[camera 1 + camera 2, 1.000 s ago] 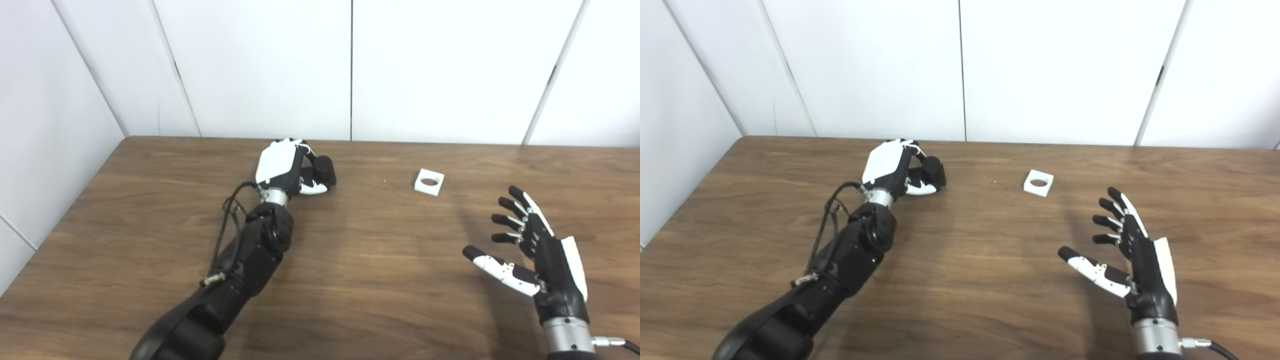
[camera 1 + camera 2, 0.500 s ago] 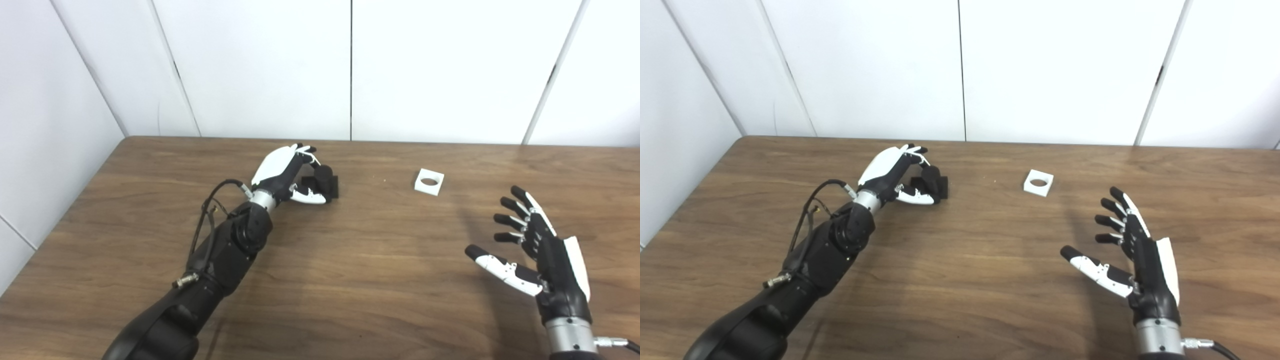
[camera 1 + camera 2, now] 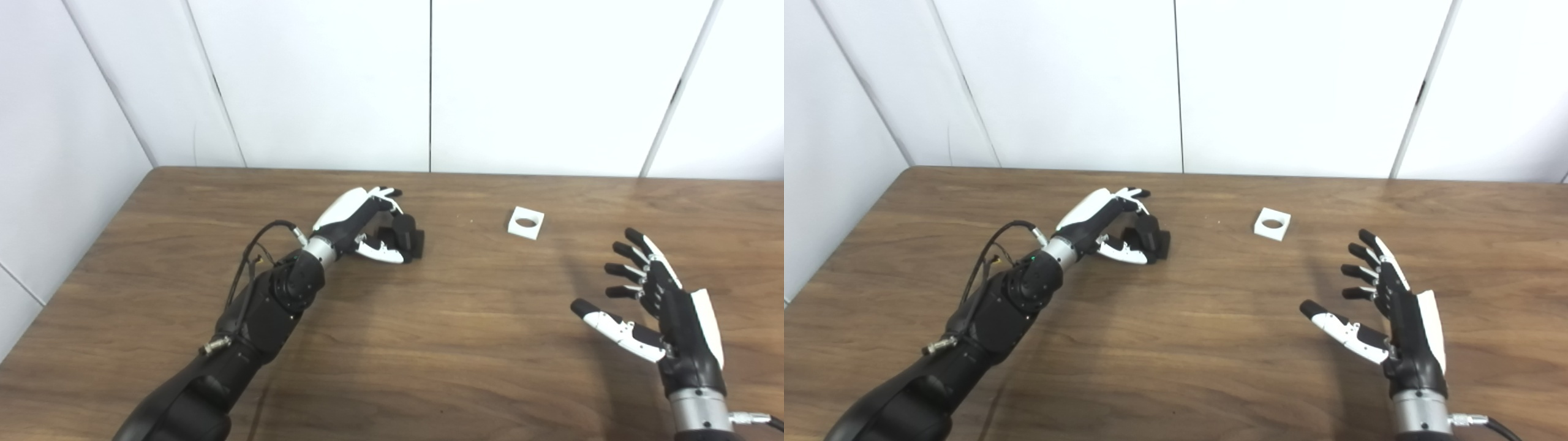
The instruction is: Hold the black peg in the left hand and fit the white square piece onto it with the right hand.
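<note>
Lab-like test booth: bare wooden table (image 3: 465, 343), plain white panel walls (image 3: 318, 79) enclosing it.

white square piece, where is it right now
The white square piece lies flat on the table toward the far edge, right of centre in both views, untouched, between the left hand on the black peg and the open right hand.

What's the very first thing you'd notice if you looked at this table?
Two black-and-white robot hands on a brown wooden table. The left hand at the back is wrapped around a black peg, and the right hand waits near the front, open with its fingers spread. Between them, further back, lies a small white square piece with a round hole.
</note>
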Motion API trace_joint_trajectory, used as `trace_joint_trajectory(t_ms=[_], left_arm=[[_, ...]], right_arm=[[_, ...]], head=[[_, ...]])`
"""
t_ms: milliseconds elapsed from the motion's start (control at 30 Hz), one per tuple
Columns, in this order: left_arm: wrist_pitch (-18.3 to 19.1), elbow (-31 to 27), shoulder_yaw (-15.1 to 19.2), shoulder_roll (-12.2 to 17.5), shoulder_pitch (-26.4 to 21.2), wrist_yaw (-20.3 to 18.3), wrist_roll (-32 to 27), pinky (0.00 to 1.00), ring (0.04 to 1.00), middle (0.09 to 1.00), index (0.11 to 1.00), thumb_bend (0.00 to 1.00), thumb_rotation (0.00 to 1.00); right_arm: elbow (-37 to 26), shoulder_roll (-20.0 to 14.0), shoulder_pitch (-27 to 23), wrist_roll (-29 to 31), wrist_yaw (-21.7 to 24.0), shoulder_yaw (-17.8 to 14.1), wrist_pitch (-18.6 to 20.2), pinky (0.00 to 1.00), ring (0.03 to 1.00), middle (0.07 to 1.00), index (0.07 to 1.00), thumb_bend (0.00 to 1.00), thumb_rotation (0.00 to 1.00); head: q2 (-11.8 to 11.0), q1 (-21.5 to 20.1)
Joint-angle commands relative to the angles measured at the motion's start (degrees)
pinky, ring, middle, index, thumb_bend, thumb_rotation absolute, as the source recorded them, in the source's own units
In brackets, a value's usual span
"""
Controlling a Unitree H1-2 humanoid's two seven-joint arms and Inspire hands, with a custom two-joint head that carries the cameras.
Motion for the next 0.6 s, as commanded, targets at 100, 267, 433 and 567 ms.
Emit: trace_joint_trajectory(t_ms=[100,267,433,567], left_arm=[[-2.8,-0.8,-0.8,0.3,1.4,-5.7,-2.2,1.00,1.000,0.960,0.489,0.51,0.09],[-3.8,-4.4,-1.2,0.3,3.1,-8.2,-3.8,1.00,1.000,0.971,0.490,0.51,0.09],[-4.1,-8.9,-1.5,0.3,4.8,-9.6,-3.7,1.00,1.000,0.973,0.490,0.51,0.09],[-3.6,-12.4,-1.8,0.5,5.8,-11.3,-3.6,1.00,1.000,0.975,0.490,0.51,0.09]], right_arm=[[-2.0,-0.3,-1.9,0.4,0.1,-0.1,-2.0,0.63,0.769,0.857,0.905,0.63,0.25],[-2.0,-0.4,-1.9,0.0,0.0,-0.1,-2.0,0.62,0.764,0.854,0.903,0.63,0.26],[-2.1,-0.4,-1.8,0.1,0.1,0.0,-1.7,0.64,0.768,0.859,0.907,0.63,0.27],[-2.2,-0.4,-1.8,-0.1,0.1,0.1,-1.7,0.64,0.770,0.858,0.908,0.63,0.26]], head=[[0.0,0.1],[0.1,0.1],[0.1,0.3],[0.2,0.3]])
